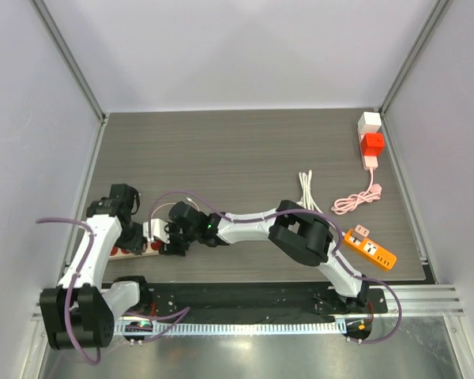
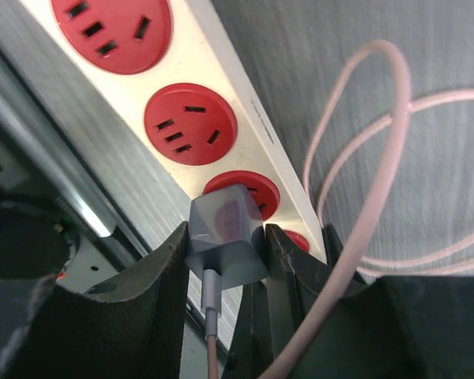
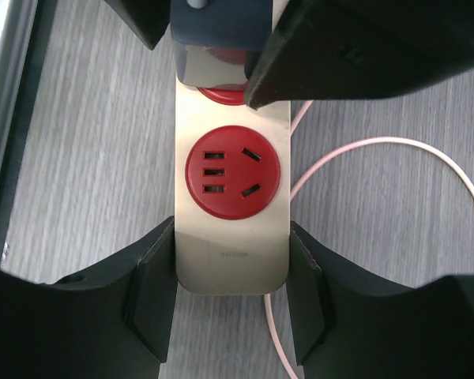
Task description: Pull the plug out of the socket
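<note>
The left end effector (image 2: 224, 251) grasps the grey plug (image 2: 221, 221), which sits on the power strip (image 2: 225, 67). The right end effector (image 3: 231, 276) clamps the strip's end.

Looped pink cable (image 2: 395, 118) just beside the power strip (image 3: 233, 253)

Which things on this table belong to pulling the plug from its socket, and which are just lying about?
Job: grey plug, plug cable, red-socketed power strip.
Lying about: orange power strip, red cube adaptor, white cube adaptor, far pink cable, white cable bundle.
</note>
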{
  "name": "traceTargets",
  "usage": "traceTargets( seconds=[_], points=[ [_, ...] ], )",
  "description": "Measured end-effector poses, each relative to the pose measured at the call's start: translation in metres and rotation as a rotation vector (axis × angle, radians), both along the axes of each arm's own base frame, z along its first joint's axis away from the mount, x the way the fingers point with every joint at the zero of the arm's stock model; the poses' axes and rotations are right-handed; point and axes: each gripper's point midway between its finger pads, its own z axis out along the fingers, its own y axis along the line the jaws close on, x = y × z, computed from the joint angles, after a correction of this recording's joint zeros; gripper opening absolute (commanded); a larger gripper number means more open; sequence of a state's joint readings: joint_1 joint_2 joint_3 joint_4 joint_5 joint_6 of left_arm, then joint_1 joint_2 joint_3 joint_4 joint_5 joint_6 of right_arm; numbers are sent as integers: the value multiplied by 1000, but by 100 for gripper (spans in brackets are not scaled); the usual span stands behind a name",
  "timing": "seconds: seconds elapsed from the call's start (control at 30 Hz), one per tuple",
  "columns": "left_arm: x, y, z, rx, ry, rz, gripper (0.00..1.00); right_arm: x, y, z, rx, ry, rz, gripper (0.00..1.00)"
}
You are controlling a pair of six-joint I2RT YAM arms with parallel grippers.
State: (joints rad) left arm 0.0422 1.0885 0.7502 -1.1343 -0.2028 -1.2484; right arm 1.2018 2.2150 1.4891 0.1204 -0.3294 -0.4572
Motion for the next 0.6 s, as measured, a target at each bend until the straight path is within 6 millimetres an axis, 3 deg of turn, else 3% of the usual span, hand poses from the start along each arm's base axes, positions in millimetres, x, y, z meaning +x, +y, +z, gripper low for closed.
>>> traceTargets(
  seconds=[0.2, 0.6],
  points=[
    [-3, -10, 0, -51, -109, -57, 0, -2, -9, -4, -69, 14, 37, 1],
    [-11, -4, 5, -15, -114, -68, 0, -14, -3, 1, -92, 107, 126, 1]
  ],
)
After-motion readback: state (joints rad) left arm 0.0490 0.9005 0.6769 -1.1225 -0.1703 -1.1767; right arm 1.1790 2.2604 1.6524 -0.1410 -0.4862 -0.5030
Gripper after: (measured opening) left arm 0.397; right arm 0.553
